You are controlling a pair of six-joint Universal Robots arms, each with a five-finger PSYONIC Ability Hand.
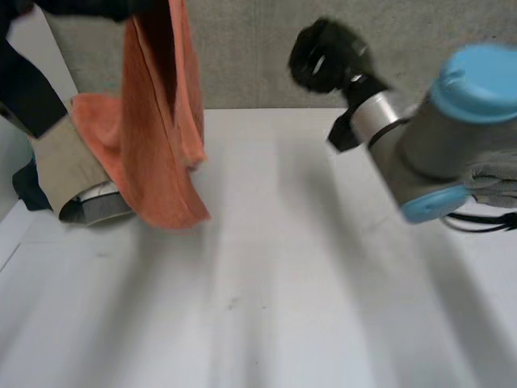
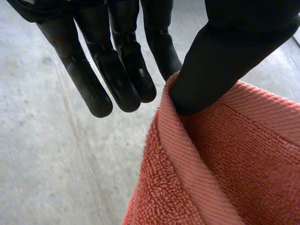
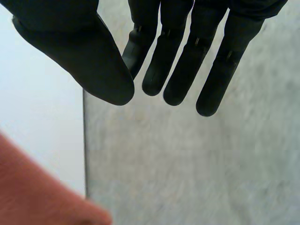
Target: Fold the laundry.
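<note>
An orange towel (image 1: 161,121) hangs from my left hand (image 1: 81,6), raised at the back left, and its lower end hangs clear above the white table (image 1: 283,283). In the left wrist view my left hand (image 2: 220,61) pinches the towel's hemmed edge (image 2: 220,173) between the thumb and straight fingers (image 2: 122,70). My right hand (image 1: 323,52) is raised at the back, to the right of the towel and apart from it. In its own view the right hand (image 3: 79,51) has its thumb drawn in against straight fingers (image 3: 178,61) with nothing between them, and a bit of the orange towel (image 3: 37,187) shows beyond.
A heap of other laundry, beige (image 1: 69,170), grey (image 1: 101,206) and dark blue (image 1: 28,190), lies at the table's left edge behind the towel. A grey wall (image 1: 258,48) stands behind the table. My right arm (image 1: 436,137) crosses the right side.
</note>
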